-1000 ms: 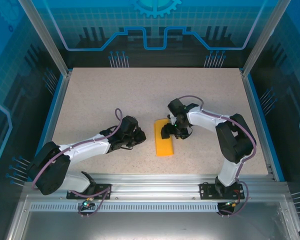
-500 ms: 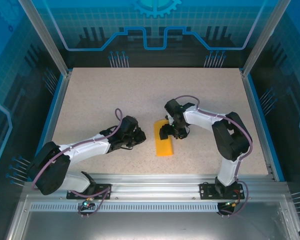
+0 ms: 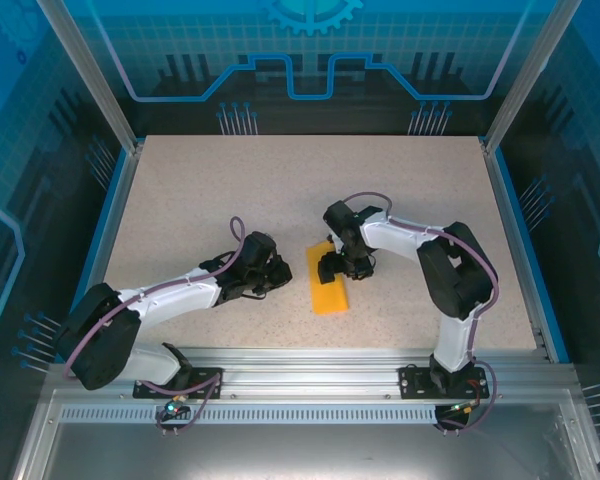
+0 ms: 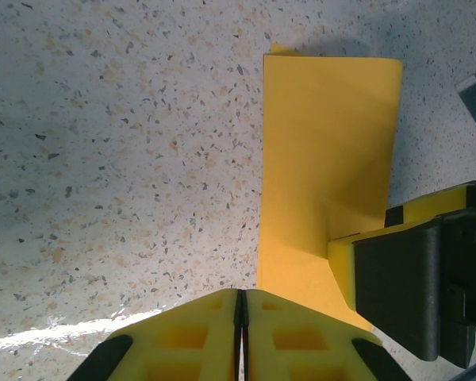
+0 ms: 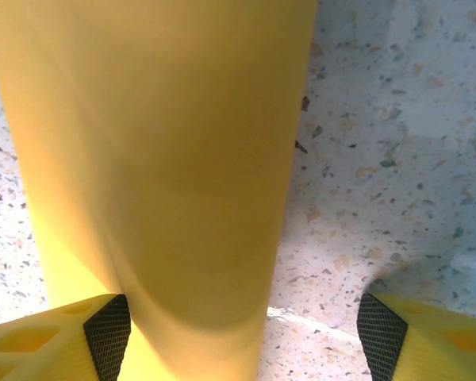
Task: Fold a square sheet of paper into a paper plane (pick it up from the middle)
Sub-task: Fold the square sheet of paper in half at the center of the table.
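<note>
You look to be mid-fold: the square sheet of paper (image 3: pixel 330 293) lies doubled. Your right gripper (image 3: pixel 332 266) straddles its right edge near mid-length, fingers wide, while your left gripper (image 3: pixel 280 272) sits pinched closed beside it. The crease likely needs pressing next.

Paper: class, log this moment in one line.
paper: folded lengthwise | left gripper: shut, beside paper | right gripper: open, over paper

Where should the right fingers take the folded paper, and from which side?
Probably across its narrow width near mid-length, from straight above: the folded paper lies as a slim strip on the table, and the open right gripper straddles its right edge, one finger each side.
</note>
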Tool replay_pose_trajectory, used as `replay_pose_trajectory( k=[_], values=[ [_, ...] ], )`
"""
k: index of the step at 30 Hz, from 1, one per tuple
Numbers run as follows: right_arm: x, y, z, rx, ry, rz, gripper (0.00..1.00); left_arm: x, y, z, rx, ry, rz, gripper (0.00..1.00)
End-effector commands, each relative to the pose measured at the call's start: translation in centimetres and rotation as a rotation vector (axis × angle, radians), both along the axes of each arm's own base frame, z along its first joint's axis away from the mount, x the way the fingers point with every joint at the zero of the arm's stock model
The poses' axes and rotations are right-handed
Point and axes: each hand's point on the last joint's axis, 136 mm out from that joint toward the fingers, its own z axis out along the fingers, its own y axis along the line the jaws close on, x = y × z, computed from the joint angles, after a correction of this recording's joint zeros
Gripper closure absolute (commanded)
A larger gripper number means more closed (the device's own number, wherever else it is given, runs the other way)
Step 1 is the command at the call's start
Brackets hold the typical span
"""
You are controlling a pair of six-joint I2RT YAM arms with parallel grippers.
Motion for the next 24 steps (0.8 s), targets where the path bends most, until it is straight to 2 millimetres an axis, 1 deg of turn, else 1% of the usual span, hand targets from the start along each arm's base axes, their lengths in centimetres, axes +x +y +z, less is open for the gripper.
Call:
replay_pose_trajectory(
  k=[1, 10, 17, 24],
  values=[
    [0.2, -0.2, 0.0, -0.025, 0.013, -0.012, 0.21, 0.3, -0.7, 0.9, -0.006, -0.011, -0.023, 0.87],
    [0.7, 0.0, 0.5, 0.039, 0.016, -0.057, 0.21, 0.4, -0.9, 1.0, -0.011, -0.013, -0.026, 0.82],
    [0.2, -0.3, -0.2, 0.021, 0.033, -0.048, 0.21, 0.5, -1.0, 1.0, -0.013, -0.009, -0.024, 0.80],
    [0.0, -1.4, -1.1, -0.059, 0.039, -0.044, 0.21, 0.5, -0.9, 1.0, -0.014, -0.011, -0.016, 0.80]
  ],
)
